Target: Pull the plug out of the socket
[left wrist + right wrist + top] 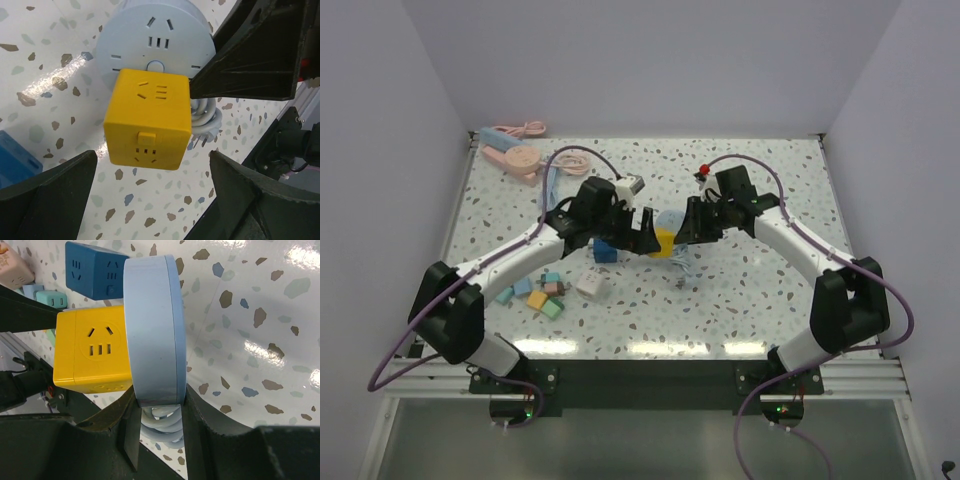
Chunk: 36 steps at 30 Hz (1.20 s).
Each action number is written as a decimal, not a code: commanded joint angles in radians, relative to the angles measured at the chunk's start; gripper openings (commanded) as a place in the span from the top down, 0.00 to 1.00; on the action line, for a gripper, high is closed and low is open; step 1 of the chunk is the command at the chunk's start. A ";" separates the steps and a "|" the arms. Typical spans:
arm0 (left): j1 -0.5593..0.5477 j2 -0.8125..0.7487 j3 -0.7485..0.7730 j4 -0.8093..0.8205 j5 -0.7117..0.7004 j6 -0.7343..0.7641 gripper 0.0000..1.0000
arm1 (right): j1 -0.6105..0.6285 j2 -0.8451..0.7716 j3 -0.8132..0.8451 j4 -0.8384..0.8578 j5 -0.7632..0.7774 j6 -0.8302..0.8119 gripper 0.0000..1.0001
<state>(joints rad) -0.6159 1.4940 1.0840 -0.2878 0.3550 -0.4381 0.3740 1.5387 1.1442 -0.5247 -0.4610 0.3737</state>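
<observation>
A yellow cube plug [662, 244] sits plugged into the face of a round light-blue socket [671, 221] at the table's middle. My right gripper [688, 230] is shut on the socket's rim [152, 325], one finger on each flat side; the right gripper [157, 407] holds it on edge, with the socket's grey coiled cord [161, 426] between the fingers. My left gripper [150, 200] is open. Its fingers [47, 192] stand wide apart just short of the yellow plug [147, 122], not touching it. The socket [152, 42] lies behind the plug.
A dark blue cube [605, 251] lies just left of the plug, and it also shows in the right wrist view [95, 270]. Several small pastel blocks [542, 292] and a white cube [591, 286] lie front left. A pink power strip and cable [515, 150] sit at the back left corner.
</observation>
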 commanded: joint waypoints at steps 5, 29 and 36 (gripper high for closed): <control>-0.061 0.069 0.085 0.041 -0.086 0.041 0.00 | 0.008 -0.011 0.057 0.032 -0.082 0.016 1.00; -0.030 0.014 -0.025 0.041 -0.126 0.088 1.00 | -0.046 0.058 0.109 -0.201 0.514 0.117 1.00; 0.107 -0.147 -0.015 -0.045 -0.019 0.084 1.00 | -0.052 0.071 0.144 -0.236 0.651 0.105 1.00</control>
<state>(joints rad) -0.5259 1.4158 1.0065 -0.2871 0.2996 -0.3737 0.3225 1.6337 1.2434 -0.7139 0.0196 0.4747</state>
